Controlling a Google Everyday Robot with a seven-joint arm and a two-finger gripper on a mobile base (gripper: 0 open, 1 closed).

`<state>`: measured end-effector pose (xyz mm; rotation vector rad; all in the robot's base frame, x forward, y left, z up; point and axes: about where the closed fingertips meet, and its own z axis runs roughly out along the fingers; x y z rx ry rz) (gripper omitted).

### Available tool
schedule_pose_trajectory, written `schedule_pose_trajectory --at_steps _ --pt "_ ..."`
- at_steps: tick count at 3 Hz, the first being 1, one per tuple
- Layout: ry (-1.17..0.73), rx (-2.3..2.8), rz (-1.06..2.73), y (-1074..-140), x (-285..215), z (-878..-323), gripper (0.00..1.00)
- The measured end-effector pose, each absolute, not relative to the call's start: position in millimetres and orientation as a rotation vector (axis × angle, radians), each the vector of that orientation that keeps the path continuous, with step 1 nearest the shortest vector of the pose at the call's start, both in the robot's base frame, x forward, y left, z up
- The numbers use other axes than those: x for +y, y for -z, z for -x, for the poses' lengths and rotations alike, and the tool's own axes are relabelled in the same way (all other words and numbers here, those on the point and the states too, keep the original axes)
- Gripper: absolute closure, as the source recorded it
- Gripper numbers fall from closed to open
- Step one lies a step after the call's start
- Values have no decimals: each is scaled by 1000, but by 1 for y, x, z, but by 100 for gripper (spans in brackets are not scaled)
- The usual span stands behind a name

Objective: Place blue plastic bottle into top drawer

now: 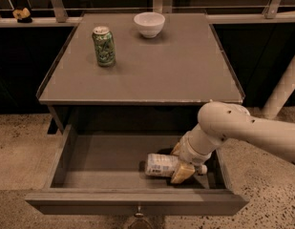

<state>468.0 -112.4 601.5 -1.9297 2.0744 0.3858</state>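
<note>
On the table (185,75) stand a green can (103,46), upper left, and a white bowl (149,24). The gripper (179,162) is inside its drawer (109,156).
</note>
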Motion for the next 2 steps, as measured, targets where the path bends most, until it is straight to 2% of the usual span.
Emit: schedule_pose_trajectory --at_steps 1,2 --pt "-386 2074 1930 -601 -112 -468 0" --pt "-386 2074 1930 -601 -112 -468 0"
